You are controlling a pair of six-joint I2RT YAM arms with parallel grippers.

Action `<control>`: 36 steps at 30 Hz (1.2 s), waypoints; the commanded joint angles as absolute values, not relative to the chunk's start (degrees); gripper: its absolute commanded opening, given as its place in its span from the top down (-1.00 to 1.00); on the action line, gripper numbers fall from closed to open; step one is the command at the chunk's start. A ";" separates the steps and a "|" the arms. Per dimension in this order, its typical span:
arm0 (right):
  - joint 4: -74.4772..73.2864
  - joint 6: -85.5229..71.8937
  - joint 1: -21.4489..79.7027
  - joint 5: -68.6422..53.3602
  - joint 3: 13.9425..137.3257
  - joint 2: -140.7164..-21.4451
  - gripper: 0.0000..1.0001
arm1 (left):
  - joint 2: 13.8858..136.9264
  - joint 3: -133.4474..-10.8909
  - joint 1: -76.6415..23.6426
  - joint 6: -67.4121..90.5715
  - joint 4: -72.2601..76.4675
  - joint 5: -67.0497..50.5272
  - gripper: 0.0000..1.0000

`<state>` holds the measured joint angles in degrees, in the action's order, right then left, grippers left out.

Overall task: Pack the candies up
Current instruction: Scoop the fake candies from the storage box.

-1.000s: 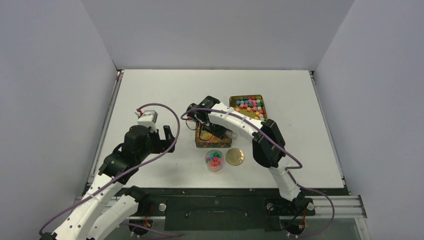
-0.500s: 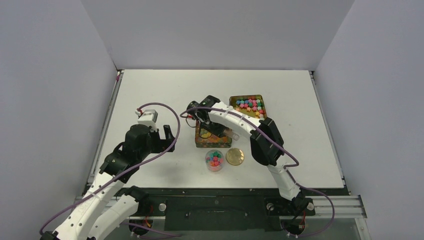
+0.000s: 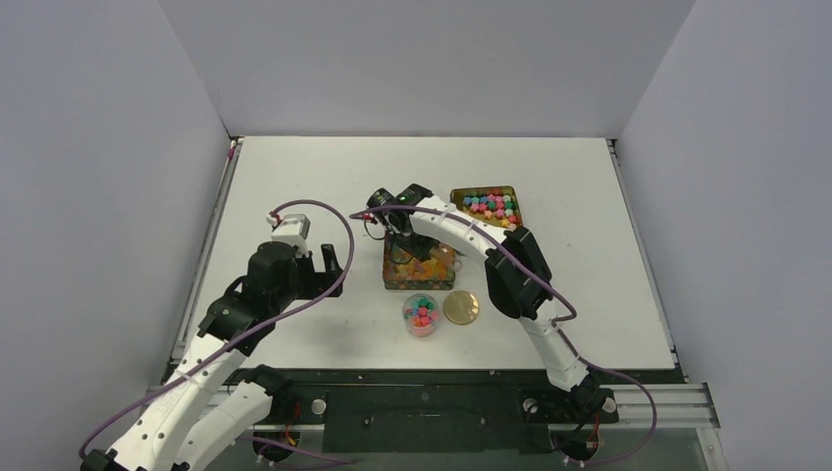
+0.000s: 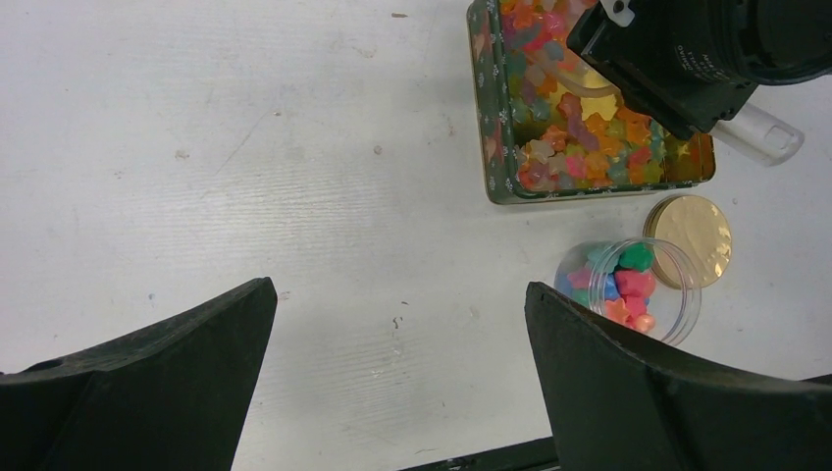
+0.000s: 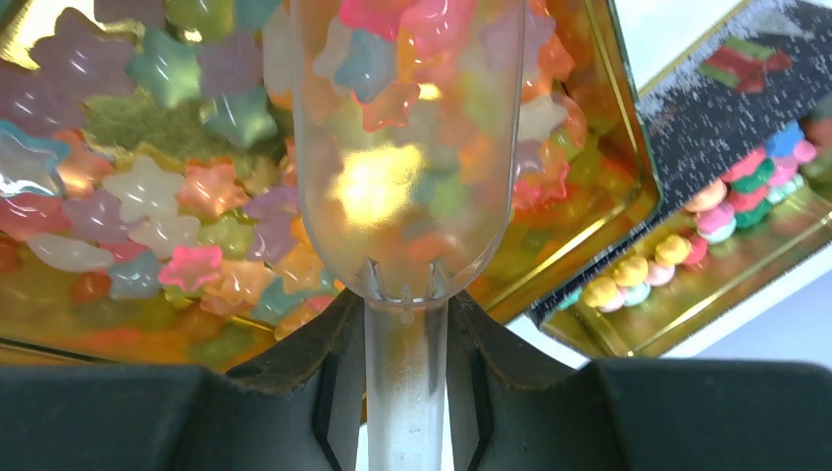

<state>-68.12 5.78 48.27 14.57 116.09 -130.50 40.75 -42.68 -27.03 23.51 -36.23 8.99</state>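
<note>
Glossy translucent star candies [image 5: 147, 196] fill the green tin [image 4: 483, 108], which shows in the top view too [image 3: 420, 267]. My right gripper [image 5: 405, 334] is shut on the handle of a clear plastic scoop [image 5: 407, 147]. The scoop's bowl hangs over that tin's candies, and whether any lie inside it I cannot tell. Opaque candies [image 5: 726, 206] lie in a second gold tin [image 3: 488, 206] to the right. A small clear jar [image 4: 628, 289] holds several coloured candies. My left gripper [image 4: 397, 334] stands open over bare table, left of the jar.
A flat gold lid [image 3: 461, 307] lies right of the jar [image 3: 421, 315], near the table's front edge. The right arm [image 3: 510, 270] arches over the green tin. Grey walls enclose the white table [image 3: 294, 177] on three sides.
My right gripper has moved with the scoop from the tin's near part toward its far left end. The left arm has hardly moved and stays open.
</note>
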 commanded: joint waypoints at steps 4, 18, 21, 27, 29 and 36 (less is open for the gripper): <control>-60.26 7.25 47.98 10.94 118.70 -131.27 1.00 | 41.54 -43.37 -26.31 23.51 -34.90 8.68 -0.93; -40.31 7.72 46.86 1.38 103.21 -121.12 1.00 | 42.44 -43.40 -26.19 23.29 -34.67 7.58 -0.93; -36.16 7.83 46.61 -0.87 99.17 -118.91 1.00 | 42.55 -43.34 -26.19 23.23 -34.55 7.26 -0.93; -30.88 7.67 46.30 -2.53 94.00 -115.17 1.00 | 42.79 -43.42 -26.19 23.14 -34.52 7.10 -0.93; -28.72 7.31 46.12 -2.96 91.57 -113.01 1.00 | 42.72 -43.42 -26.19 23.12 -34.50 7.02 -0.93; -22.20 6.90 45.80 -3.18 84.09 -108.15 1.00 | 42.87 -43.33 -26.19 23.04 -34.46 6.54 -0.93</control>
<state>-29.95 7.31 46.11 -1.80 85.91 -113.73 42.94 -42.68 -26.52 23.46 -36.21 7.22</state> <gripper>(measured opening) 0.267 0.965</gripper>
